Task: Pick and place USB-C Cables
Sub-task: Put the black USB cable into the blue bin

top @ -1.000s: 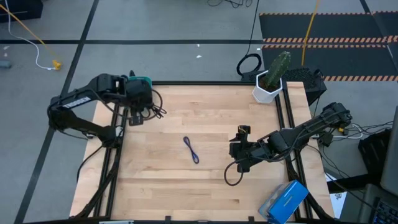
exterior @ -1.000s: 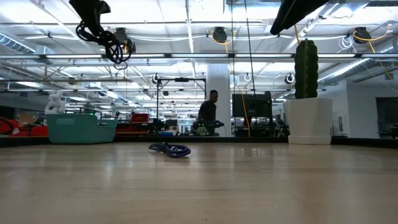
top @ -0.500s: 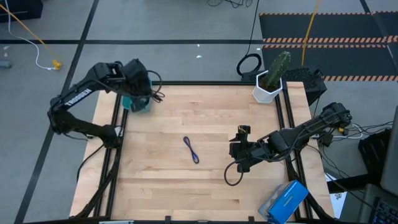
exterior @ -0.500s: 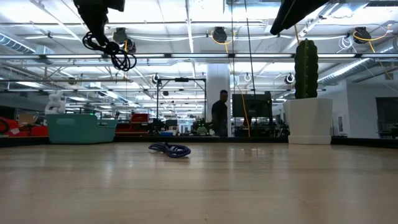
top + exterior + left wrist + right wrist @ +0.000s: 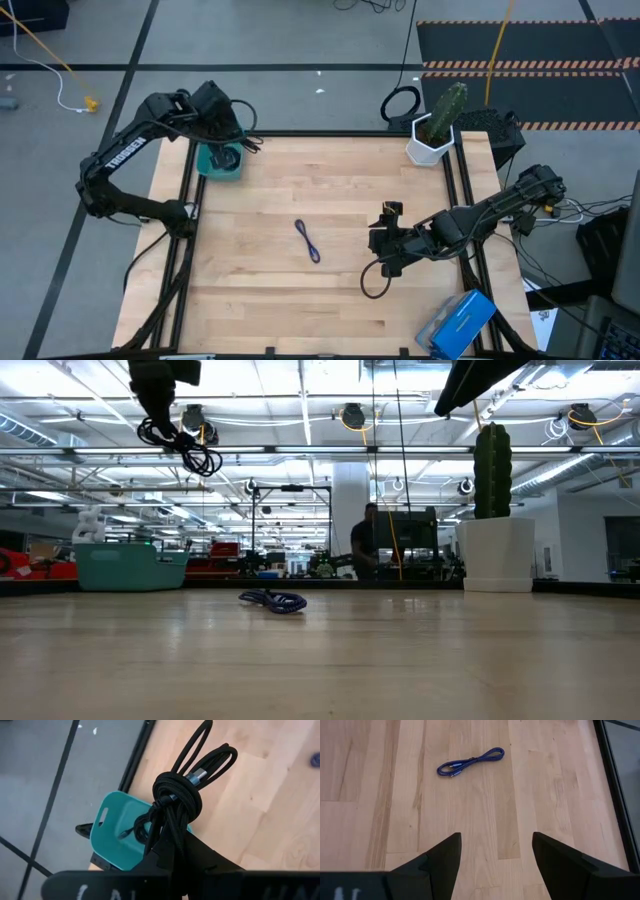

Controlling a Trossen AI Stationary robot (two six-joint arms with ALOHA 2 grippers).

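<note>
My left gripper [image 5: 228, 138] hangs above the teal tray [image 5: 218, 164] at the table's far left corner, shut on a black coiled USB-C cable [image 5: 177, 795]. The cable's loops [image 5: 185, 445] dangle high over the table. A second black cable [image 5: 141, 827] lies inside the tray [image 5: 112, 837]. The blue-purple cable [image 5: 308, 241] lies flat mid-table, also seen in the low view [image 5: 272, 600] and the right wrist view [image 5: 470, 761]. My right gripper [image 5: 495, 842] is open over the table's right half [image 5: 388, 228], touching nothing. My left gripper pinches the black cable bundle between its two fingers [image 5: 167, 852], on the strands [image 5: 170, 827] just below the wrapped middle. The loops stick out past the fingertips. The bundle is lifted clear, above the tray; the fingers hide the exact place of contact.
A cactus in a white pot [image 5: 435, 128] stands at the far right corner and a blue box [image 5: 455, 322] at the near right. A black ring [image 5: 400, 103] lies beyond the far edge. A person [image 5: 370, 550] stands in the room behind. Bare wood surrounds the blue-purple cable.
My left gripper has carried the black cable toward the table's far edge, uncovering the teal tray below it, and stays shut on it. The person in the background has walked to the right. My right arm has kept still.
</note>
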